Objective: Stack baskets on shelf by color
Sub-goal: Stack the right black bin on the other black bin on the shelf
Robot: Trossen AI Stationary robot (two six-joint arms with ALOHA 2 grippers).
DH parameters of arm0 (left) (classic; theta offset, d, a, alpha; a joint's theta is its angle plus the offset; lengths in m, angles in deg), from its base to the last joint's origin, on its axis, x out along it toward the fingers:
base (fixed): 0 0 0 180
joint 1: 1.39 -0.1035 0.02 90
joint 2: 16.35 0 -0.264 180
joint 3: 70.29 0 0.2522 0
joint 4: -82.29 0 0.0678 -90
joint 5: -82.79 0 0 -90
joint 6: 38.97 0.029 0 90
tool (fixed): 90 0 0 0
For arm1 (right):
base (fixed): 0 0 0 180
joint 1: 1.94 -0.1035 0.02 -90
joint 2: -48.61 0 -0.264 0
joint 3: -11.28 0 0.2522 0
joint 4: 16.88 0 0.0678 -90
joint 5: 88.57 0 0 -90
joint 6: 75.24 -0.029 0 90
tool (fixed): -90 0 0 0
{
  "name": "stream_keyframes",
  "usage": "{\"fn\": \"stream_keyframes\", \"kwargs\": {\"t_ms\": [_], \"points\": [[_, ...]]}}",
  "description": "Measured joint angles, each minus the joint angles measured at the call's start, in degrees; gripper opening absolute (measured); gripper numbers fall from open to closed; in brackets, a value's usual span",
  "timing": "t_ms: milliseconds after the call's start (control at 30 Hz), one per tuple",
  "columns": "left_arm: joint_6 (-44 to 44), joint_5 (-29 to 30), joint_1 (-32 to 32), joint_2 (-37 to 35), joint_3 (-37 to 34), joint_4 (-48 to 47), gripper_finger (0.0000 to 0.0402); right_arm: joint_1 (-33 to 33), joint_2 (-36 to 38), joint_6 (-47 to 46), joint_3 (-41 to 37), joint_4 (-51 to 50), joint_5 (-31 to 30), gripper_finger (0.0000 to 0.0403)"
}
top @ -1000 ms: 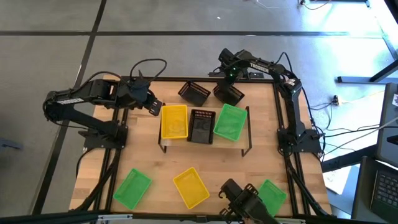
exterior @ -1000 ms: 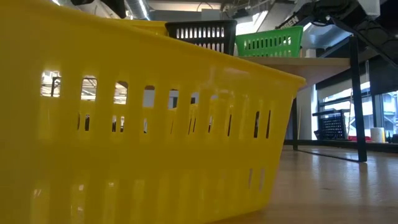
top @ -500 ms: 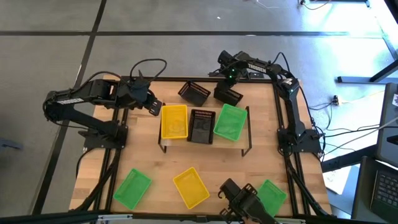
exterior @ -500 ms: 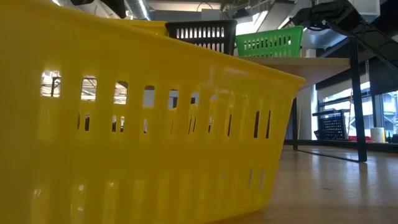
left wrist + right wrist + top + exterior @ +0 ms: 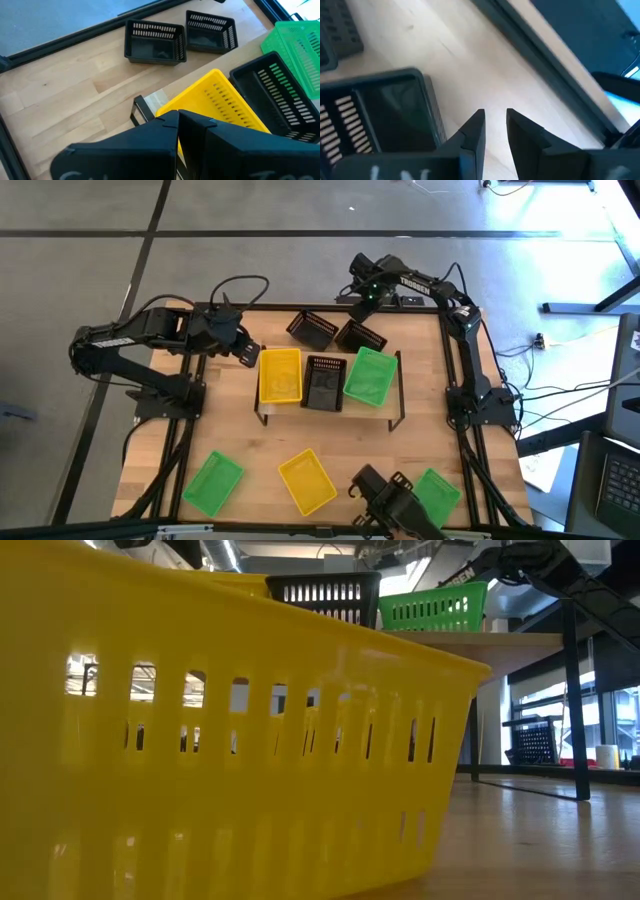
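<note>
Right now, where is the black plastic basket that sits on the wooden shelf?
In the high view, the black basket sits mid-shelf, between the yellow basket and green basket.

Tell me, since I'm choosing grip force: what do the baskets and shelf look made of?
Baskets, such as the yellow basket: apparently thin moulded plastic, glossy, with slotted walls that catch highlights. Shelf: pale wood-look board showing grain, matt, on thin black legs that look like metal, though paint leaves that open.
</note>
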Motion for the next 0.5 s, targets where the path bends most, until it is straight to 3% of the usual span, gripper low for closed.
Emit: {"fn": "stream_keyframes", "kwargs": {"t_ms": [100, 233, 500], "points": [[0.00, -0.06, 0.00, 0.00, 0.00, 0.00, 0.0000, 0.00, 0.00, 1.46, -1.16, -0.46, 2.04, 0.0076], [0.00, -0.06, 0.00, 0.00, 0.00, 0.00, 0.0000, -0.05, -0.02, 2.90, -1.94, -0.34, 10.08, 0.0076], [0.00, -0.01, 0.00, 0.00, 0.00, 0.00, 0.0000, -1.87, -0.02, 7.09, -1.96, 0.81, 11.70, 0.0076]]}}
